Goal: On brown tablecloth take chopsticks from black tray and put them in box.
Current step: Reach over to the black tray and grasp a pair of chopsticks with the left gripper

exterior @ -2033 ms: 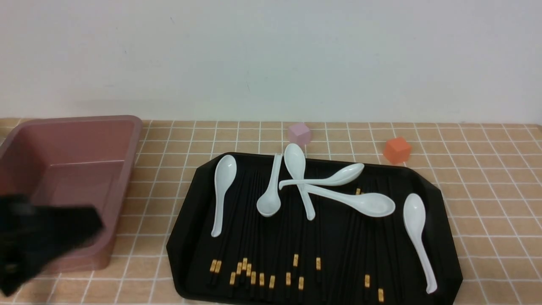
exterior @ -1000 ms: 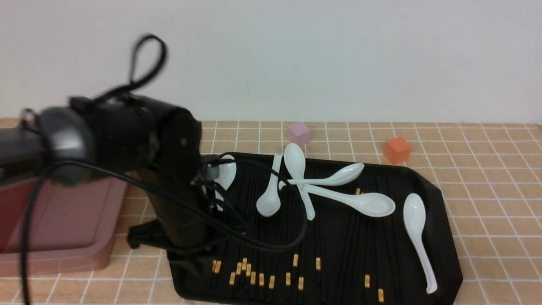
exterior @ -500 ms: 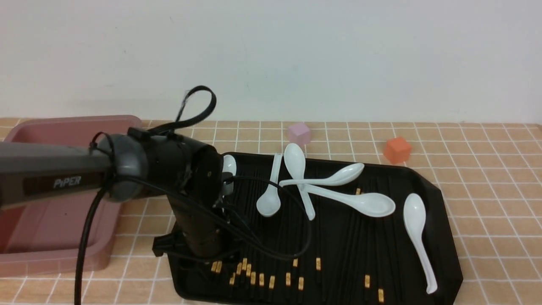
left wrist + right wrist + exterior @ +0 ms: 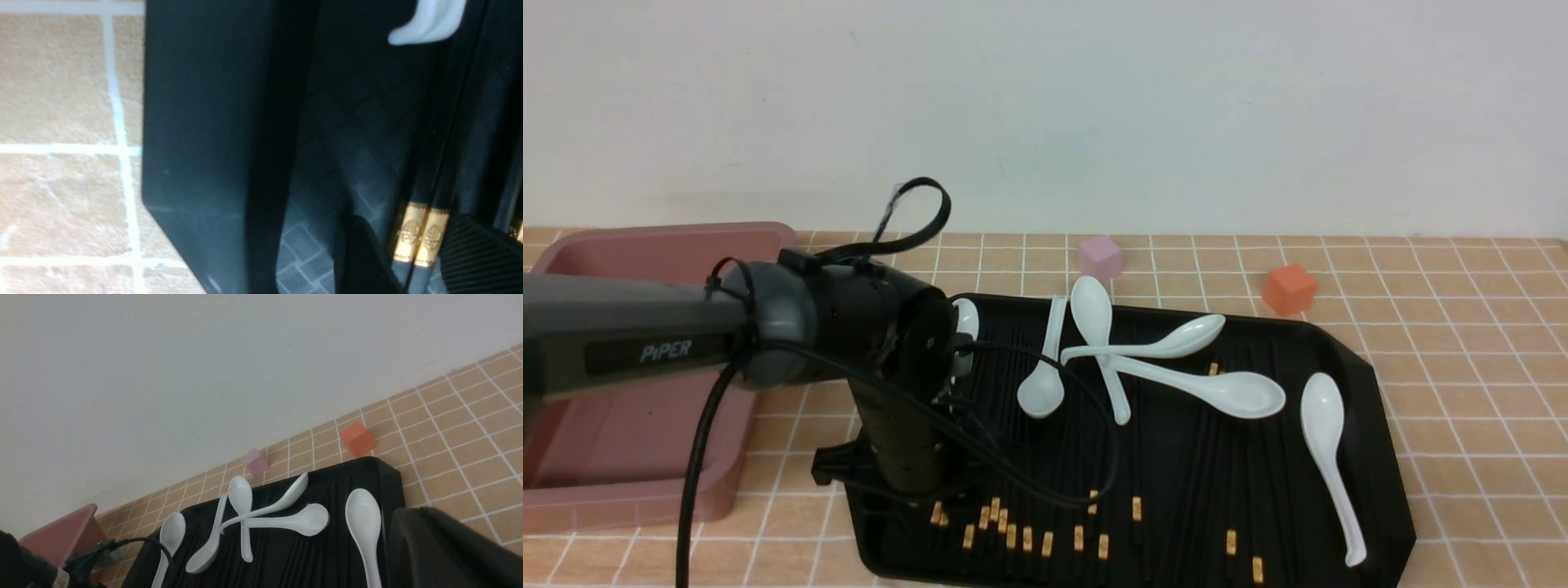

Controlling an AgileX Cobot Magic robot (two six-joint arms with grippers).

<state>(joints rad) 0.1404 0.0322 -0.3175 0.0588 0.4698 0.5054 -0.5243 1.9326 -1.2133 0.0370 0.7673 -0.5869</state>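
Front view: the left arm (image 4: 874, 351) is positioned over the near-left corner of the black tray (image 4: 1380, 457). The chopsticks (image 4: 1136, 508) are spread across the tray, and the box (image 4: 670, 233) is set to the left on the brown tablecloth (image 4: 1470, 343).

Left wrist view: two gold-banded chopsticks are straddled by the left end effector (image 4: 416, 265). It is not clamped. Both sticks should be pinched squarely before lifting.

Right wrist view: the right end effector (image 4: 449, 547) is barely shown, but it is shut.
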